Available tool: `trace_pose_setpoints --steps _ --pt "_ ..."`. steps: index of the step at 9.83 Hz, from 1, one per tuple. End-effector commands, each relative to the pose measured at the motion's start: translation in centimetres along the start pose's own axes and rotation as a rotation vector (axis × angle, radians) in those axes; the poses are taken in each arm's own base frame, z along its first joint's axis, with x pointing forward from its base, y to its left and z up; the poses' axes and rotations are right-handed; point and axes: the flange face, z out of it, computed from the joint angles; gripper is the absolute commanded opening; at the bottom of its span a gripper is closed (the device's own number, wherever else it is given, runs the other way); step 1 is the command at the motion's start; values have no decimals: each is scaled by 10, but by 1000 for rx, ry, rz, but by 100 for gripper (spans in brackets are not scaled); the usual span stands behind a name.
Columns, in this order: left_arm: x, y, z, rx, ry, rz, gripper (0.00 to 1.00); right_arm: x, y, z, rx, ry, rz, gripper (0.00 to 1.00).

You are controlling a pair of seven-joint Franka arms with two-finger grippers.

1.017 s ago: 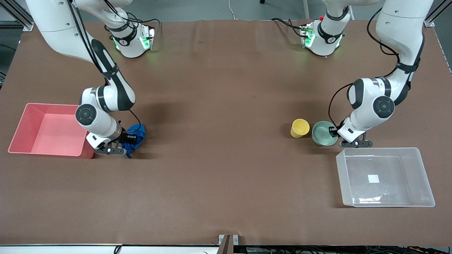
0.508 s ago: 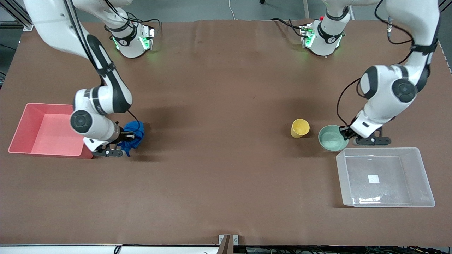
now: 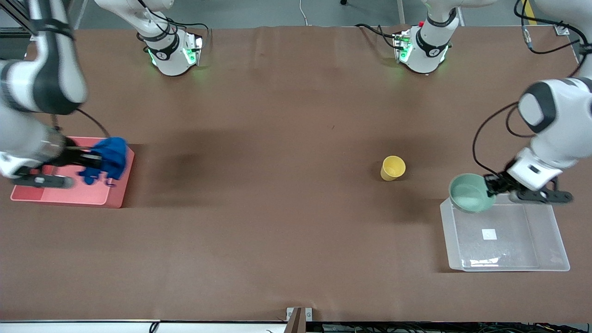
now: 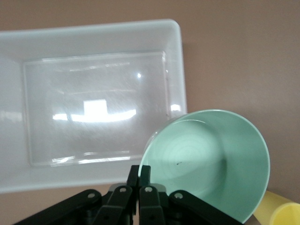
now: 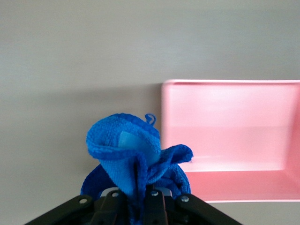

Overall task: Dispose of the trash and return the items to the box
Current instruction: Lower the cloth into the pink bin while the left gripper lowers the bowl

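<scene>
Left hand [image 3: 491, 185] gripping bowl [image 3: 467, 198] over box [image 3: 552, 240] (corner).

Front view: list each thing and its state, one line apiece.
Blue cloth wad: held up over the pink bin's edge.
Pink bin: open.
Mint-green bowl: lifted, tilted, over the clear tub's corner.
Clear tub: open.
Yellow cup: on the table, untouched.
Right tool: shut on cloth.
Left tool: shut on bowl rim.

Blue trash [image 3: 107, 157] pinched in the right claw looks like soft, wrinkly cloth; bowl [image 3: 468, 198] is smooth, slightly glossy plastic; box [image 3: 552, 231] is clear, shiny plastic; table [image 3: 277, 208] is matt.
</scene>
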Motion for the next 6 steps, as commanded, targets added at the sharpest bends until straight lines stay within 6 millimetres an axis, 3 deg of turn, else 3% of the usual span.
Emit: trace_pose_setpoints --steps 1,2,3,5,6 --pt "44 -49 60 -11 -55 54 0 -7 75 56 -1 12 -35 2" --pt "45 -58 91 -13 -82 71 0 -10 97 85 -3 21 -60 2" --pt "57 -70 107 -1 -73 81 0 -19 114 118 7 4 -80 4" --pt "53 -79 148 16 -100 78 1 -24 113 167 25 -35 -87 9" --pt "51 -82 161 26 -92 73 4 -17 108 178 17 -15 -98 16"
